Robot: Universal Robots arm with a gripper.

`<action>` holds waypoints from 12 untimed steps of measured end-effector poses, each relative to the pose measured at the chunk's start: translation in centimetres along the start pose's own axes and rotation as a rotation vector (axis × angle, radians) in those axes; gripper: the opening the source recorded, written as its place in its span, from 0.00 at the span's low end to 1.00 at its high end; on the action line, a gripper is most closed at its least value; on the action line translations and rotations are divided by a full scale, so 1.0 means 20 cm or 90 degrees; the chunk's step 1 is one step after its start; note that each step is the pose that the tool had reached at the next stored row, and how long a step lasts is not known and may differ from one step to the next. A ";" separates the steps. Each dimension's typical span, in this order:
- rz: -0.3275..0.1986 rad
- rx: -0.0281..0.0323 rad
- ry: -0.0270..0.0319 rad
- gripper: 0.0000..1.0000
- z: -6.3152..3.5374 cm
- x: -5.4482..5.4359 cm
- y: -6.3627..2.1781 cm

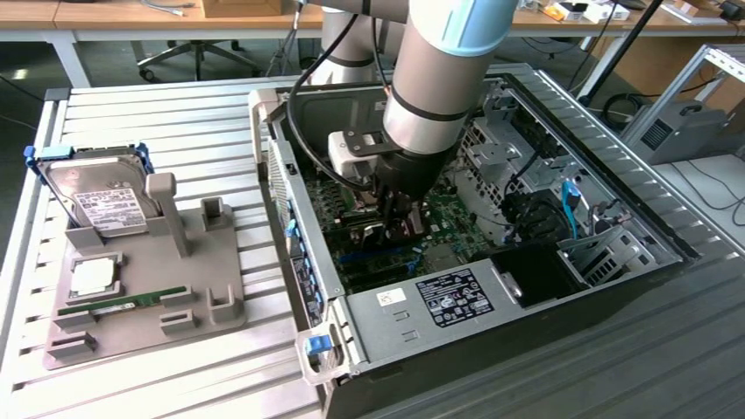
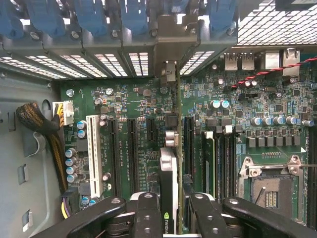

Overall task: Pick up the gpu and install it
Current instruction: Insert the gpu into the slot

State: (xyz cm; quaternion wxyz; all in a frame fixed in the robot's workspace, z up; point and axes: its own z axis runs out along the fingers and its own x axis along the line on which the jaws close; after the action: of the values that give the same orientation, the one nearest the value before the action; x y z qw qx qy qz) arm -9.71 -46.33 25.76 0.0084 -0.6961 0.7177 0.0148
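The end effector (image 2: 173,208) is partly closed, its two fingers clamped on the gpu (image 2: 168,166), which it holds edge-on inside the open computer case (image 1: 274,122) on the desk (image 1: 152,122). The card stands over the green motherboard (image 2: 124,99), running along the expansion slots with its bracket end toward the blue clips (image 2: 94,15). I cannot tell whether it is seated.

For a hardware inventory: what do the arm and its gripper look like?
The arm is a silver-grey tube with a light-blue joint cap and a black band. A white box sits at the wrist, with a black cable looping off it. The gripper is black; its fingers carry small round screws.
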 end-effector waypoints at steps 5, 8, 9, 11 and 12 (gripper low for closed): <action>0.000 -0.0002 0.0003 0.27 -0.001 0.00 0.000; 0.000 -0.0002 0.0003 0.27 -0.001 0.00 0.000; 0.000 -0.0002 0.0003 0.27 -0.001 0.00 0.000; 0.000 -0.0002 0.0003 0.27 -0.001 0.00 0.000; 0.000 -0.0002 0.0003 0.27 -0.001 0.00 0.000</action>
State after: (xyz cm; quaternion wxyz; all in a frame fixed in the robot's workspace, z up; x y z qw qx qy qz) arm -9.72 -46.33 25.78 0.0081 -0.6961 0.7177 0.0148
